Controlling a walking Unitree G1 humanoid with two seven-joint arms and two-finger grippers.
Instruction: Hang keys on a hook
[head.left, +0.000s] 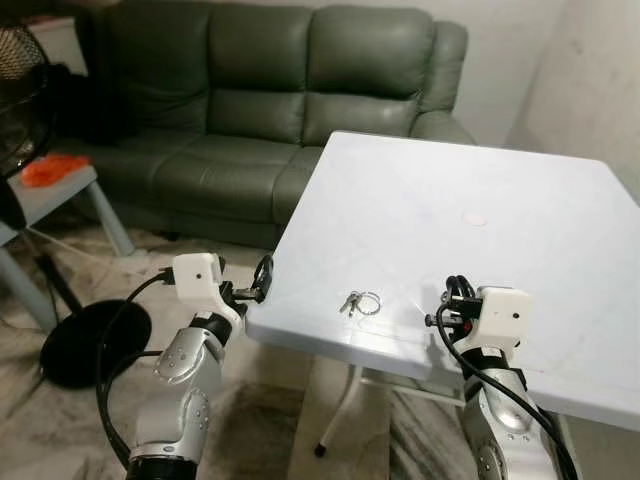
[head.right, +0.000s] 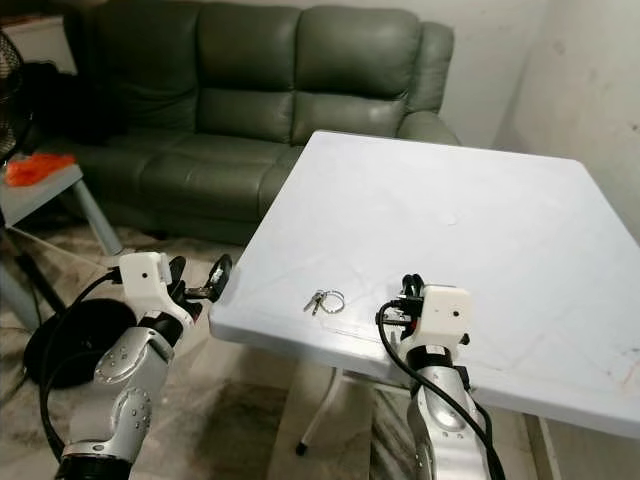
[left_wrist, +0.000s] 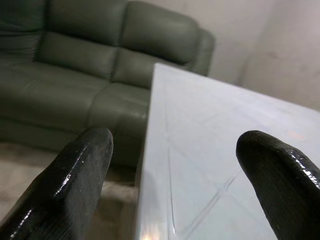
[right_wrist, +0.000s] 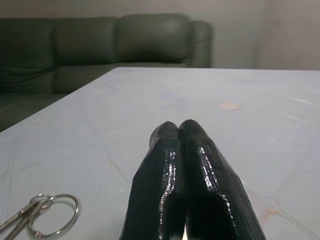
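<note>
A small bunch of keys on a metal ring (head.left: 360, 302) lies flat on the white table (head.left: 480, 170), close to its near edge. In the right wrist view the keys (right_wrist: 42, 218) rest just beside my right gripper (right_wrist: 178, 131), whose fingers are pressed together, empty, low over the tabletop. From the head view that right gripper (head.left: 457, 292) sits a short way right of the keys. My left gripper (head.left: 262, 278) hovers at the table's near left corner, open, nothing between its fingers (left_wrist: 75, 175).
A green sofa (head.left: 270, 90) stands behind the table. At the left are a grey side table (head.left: 50, 195) with an orange item (head.left: 52, 168) and a black fan base (head.left: 85, 340) on the floor. A small pinkish spot (head.left: 476, 218) marks the tabletop.
</note>
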